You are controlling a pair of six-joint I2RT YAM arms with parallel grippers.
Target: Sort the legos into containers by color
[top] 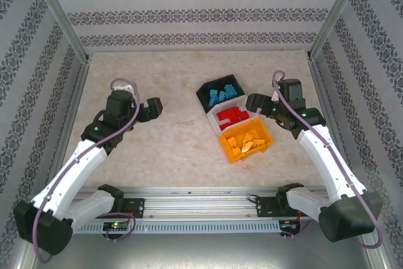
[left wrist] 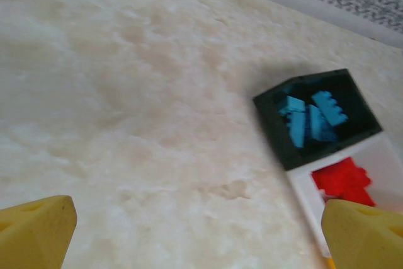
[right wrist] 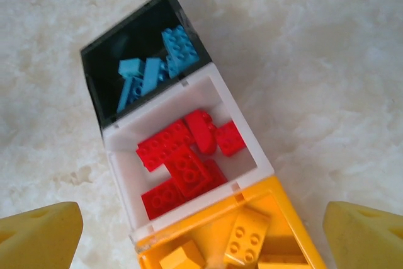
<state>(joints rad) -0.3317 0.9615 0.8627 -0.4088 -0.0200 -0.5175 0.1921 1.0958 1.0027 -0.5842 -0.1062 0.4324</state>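
Three joined containers stand right of the table's middle. The black bin holds light blue legos. Red legos lie in the white bin. Inside the orange-yellow bin are orange-yellow legos. My right gripper hangs open just right of and above the bins, nothing between its fingers. My left gripper is open and empty over bare table left of the bins. In the left wrist view the black bin and white bin are at right.
The beige marbled tabletop is walled by patterned panels at the back and both sides, with metal posts at the corners. A rail with the arm bases runs along the near edge.
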